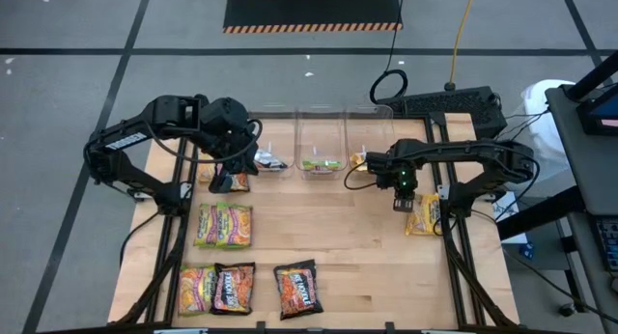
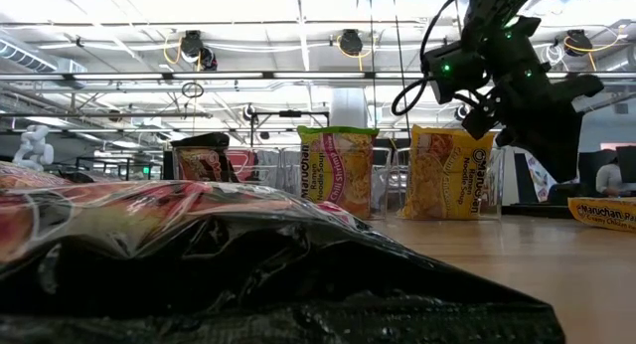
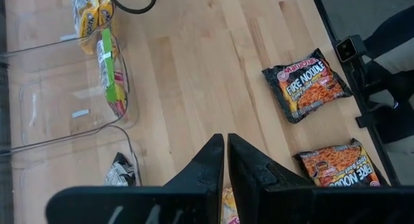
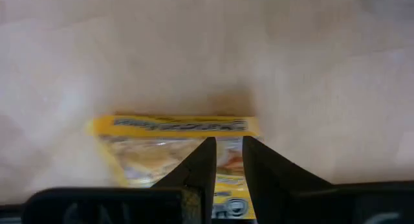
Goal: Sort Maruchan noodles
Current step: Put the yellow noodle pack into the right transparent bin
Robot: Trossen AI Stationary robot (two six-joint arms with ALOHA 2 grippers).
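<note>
**Right gripper sits right over the yellow packet**

Nearest thing to the right gripper (image 4: 226, 160) is the yellow packet (image 4: 173, 149), lying flat on the table (image 1: 367, 247) directly below it by the right rail. In the wrist view the fingers stand a little apart over the packet's edge, near a corner, nothing pinched yet. The packet's long axis seems to run across the finger gap, so I'd guess a small shift and a straight drop is all it needs. Further off, the left gripper (image 3: 226, 160) is pressed nearly together, holding nothing, hovering by the bins (image 1: 322, 141). The other loose packets (image 1: 224, 225) are over on the left side and at the front middle, so this one's clearly the right arm's job.
</note>
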